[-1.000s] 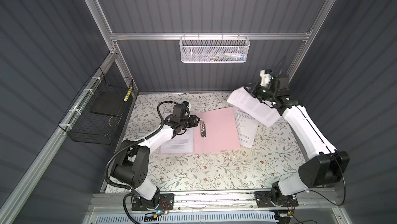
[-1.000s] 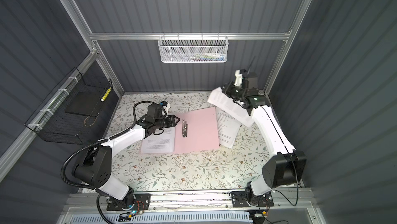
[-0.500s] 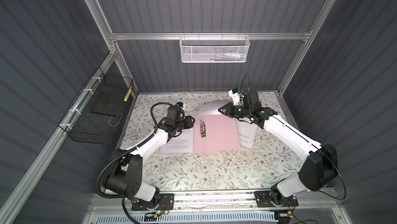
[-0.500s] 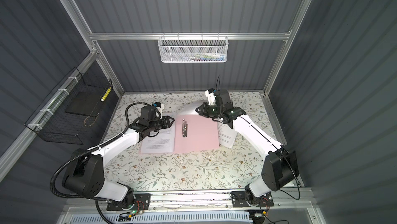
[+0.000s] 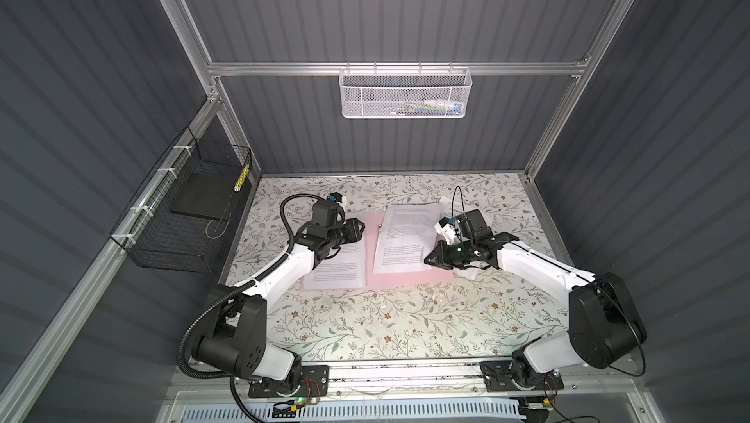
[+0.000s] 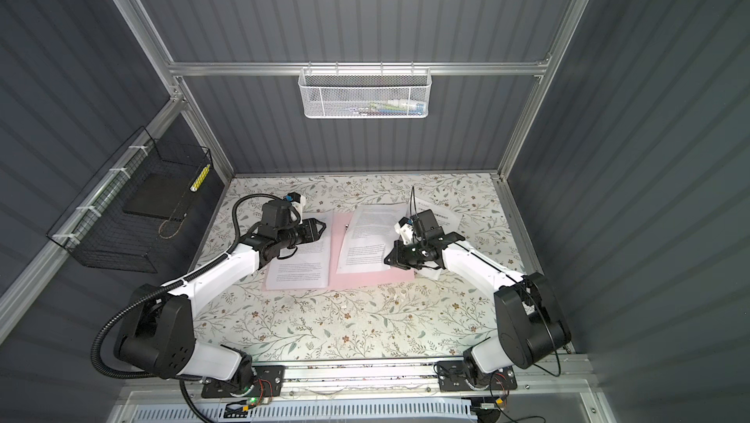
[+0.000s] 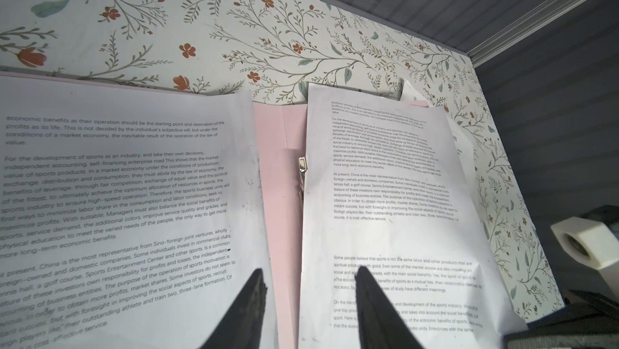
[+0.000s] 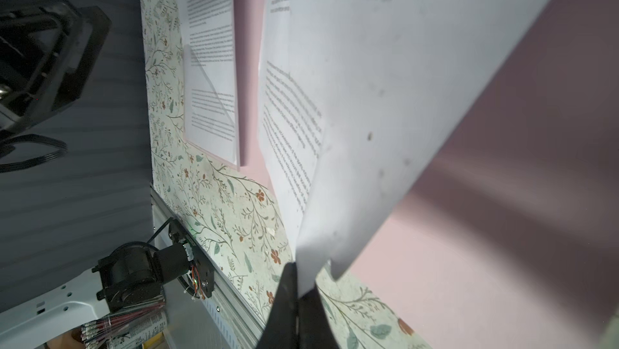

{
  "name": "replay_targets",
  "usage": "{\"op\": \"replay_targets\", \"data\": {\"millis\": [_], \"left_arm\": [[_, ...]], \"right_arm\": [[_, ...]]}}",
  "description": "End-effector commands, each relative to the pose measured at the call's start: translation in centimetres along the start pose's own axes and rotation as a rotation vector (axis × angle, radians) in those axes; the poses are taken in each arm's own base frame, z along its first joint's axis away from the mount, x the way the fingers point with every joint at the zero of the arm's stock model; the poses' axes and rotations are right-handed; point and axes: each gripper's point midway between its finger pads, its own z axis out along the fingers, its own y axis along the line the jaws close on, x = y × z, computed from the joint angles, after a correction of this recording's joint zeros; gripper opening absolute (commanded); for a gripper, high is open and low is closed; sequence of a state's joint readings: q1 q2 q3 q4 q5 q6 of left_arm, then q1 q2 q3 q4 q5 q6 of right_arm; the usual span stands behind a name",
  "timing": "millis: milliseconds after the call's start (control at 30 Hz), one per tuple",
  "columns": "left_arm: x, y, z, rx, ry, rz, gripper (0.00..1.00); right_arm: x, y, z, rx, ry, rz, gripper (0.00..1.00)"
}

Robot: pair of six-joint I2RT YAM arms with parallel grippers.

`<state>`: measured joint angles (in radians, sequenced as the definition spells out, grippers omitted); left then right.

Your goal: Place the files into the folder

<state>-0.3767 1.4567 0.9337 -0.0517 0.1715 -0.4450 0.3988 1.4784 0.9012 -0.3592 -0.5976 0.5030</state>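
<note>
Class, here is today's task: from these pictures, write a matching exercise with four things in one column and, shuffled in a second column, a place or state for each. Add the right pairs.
Things
1. left gripper
2. right gripper
3. white mesh basket
4. black slab

Place or state
A. hangs on the back rail
B. shut on the edge of a paper sheet
C. lies in the black wire basket
D. jaws apart, holding nothing

Pairs: 1-D, 2-B, 3-A, 4-C
</note>
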Motion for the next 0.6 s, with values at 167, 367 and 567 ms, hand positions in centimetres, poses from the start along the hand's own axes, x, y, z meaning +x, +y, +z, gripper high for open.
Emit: {"op": "replay_targets", "data": {"millis": [167,367,567], "left_arm": [[0.4,0.3,-0.5,-0.007,0.005,0.023,0.46],[0.8,0.4,0.1,0.001,0.021,0.023,0.46],[0.8,0.4,0.3,0.001,0.025,0.028,0.46]], "right_arm": [[1.3,-4.6,-2.3,-0.037,0.042,0.108,0.0],[0.0,-4.8,-3.1,-0.039,0.02,0.11,0.0],[0.0,-4.6,-3.1,-0.065,0.034,0.114,0.0]]}}
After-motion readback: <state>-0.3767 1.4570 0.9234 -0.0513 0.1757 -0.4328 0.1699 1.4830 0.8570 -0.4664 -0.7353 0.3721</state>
